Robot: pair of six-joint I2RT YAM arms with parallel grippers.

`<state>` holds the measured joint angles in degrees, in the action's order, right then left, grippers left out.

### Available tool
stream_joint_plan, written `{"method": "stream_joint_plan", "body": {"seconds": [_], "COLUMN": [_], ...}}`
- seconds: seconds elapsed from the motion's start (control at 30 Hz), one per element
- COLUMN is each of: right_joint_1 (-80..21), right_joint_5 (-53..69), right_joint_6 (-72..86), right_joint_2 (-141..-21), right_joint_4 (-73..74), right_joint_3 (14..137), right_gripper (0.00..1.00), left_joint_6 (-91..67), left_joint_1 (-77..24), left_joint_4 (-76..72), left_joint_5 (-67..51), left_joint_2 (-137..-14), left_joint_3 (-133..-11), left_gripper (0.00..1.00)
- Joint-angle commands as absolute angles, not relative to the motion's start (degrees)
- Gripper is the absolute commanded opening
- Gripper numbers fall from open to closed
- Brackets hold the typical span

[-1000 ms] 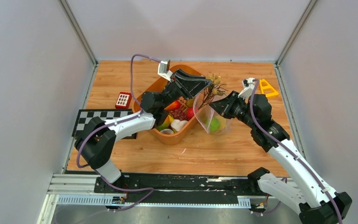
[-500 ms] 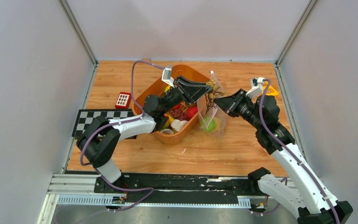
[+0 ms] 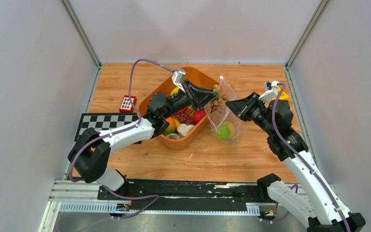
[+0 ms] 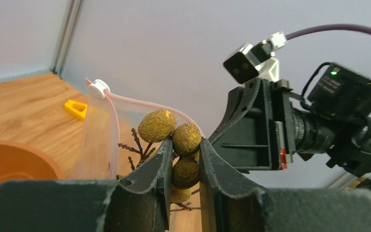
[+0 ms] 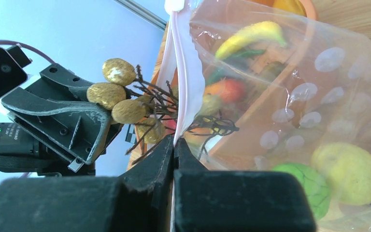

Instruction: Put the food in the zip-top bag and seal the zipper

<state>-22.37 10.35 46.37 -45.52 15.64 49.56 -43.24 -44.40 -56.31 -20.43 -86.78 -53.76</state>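
Now | right gripper (image 5: 174, 145) pinched shut on zip-top bag (image 3: 228, 116) rim, bag upright right of worktop (image 3: 121, 82) centre | left gripper (image 4: 182, 154) clamped on nuts (image 4: 187, 138), just left of mouth.

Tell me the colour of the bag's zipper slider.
White slider, pale pink zipper; clearest in left wrist view.

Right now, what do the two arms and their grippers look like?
The left arm and right arm match: white shells over black joints, with a purple cable looping along each. The left gripper and right gripper are matte black, each with two tapered flat fingers. A small white camera block sits at each wrist; a green light glows on the right wrist.
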Motion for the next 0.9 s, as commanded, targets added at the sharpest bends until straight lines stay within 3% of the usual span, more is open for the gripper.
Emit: {"method": "stream_joint_plan", "body": {"seconds": [0.0,0.23,0.33,0.4,0.73,0.87], "right_joint_1": [-22.0,-22.0,-21.9,-21.9,-17.1,-14.3], "right_joint_5": [10.1,11.1,11.0,9.5,5.5,9.7], "right_joint_6": [45.2,45.1,45.4,45.4,39.4,37.0], "right_joint_2": [-45.1,-44.7,-44.7,-44.2,-45.3,-48.5], "right_joint_4": [14.1,12.6,12.4,12.8,17.9,20.8], "right_joint_3": [51.7,51.4,51.3,51.0,54.3,57.0], "right_gripper": [0.00,0.00,0.00,0.00,0.00,0.00], "left_joint_6": [-34.1,-25.5,-23.9,-23.7,-18.3,-16.0], "left_joint_1": [-45.0,-47.3,-47.8,-47.9,-47.9,-47.8], "left_joint_4": [-39.3,-22.2,-17.1,-16.3,-8.9,-7.4], "left_joint_5": [-19.3,-18.2,-17.3,-15.1,-13.1,-13.0], "left_joint_2": [-85.9,-90.0,-91.4,-91.0,-84.9,-82.0], "left_joint_3": [-59.7,-70.1,-74.2,-74.1,-74.8,-74.6], "left_gripper": [0.30,0.52,0.55,0.56,0.82,0.91]}}
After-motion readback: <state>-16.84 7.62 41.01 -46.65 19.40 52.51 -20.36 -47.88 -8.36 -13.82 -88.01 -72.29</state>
